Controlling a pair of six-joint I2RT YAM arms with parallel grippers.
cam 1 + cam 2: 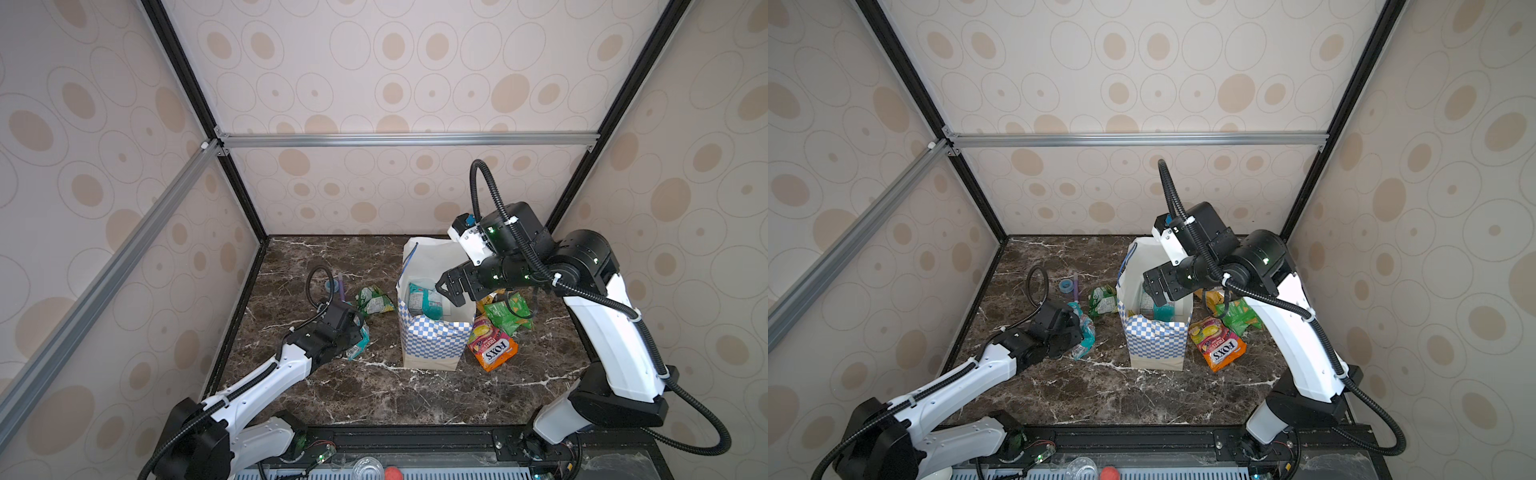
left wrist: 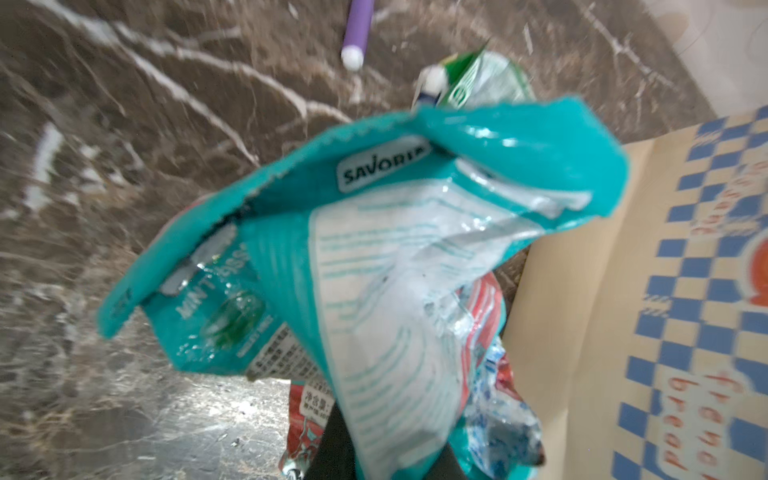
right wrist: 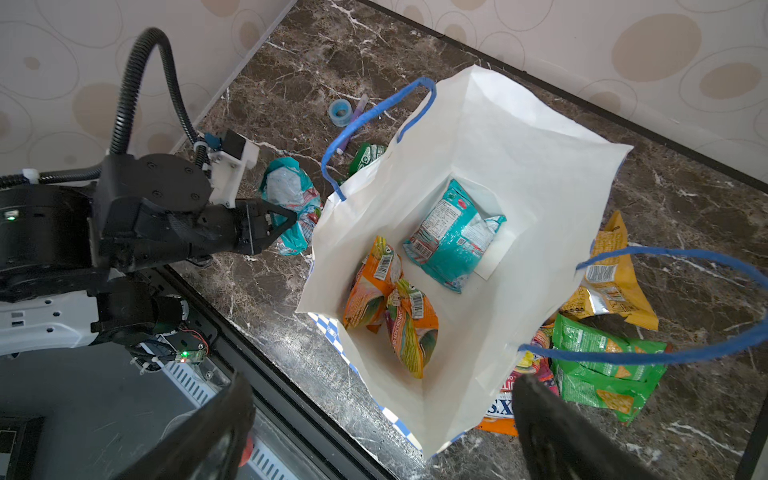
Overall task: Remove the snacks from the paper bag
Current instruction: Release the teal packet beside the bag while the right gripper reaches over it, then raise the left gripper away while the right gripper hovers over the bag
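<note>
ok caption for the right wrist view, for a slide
Open right gripper above the paper bag; one teal packet and two orange packets lie inside.

arms (image 1: 611,332): white shells, black joints | right hand (image 1: 451,293): black | cables (image 3: 126,95): black ribbed

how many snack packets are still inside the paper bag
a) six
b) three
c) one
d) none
b: the right wrist view looks straight down into the paper bag, where a teal packet, an orange packet and a second orange packet lie on its floor.
</note>
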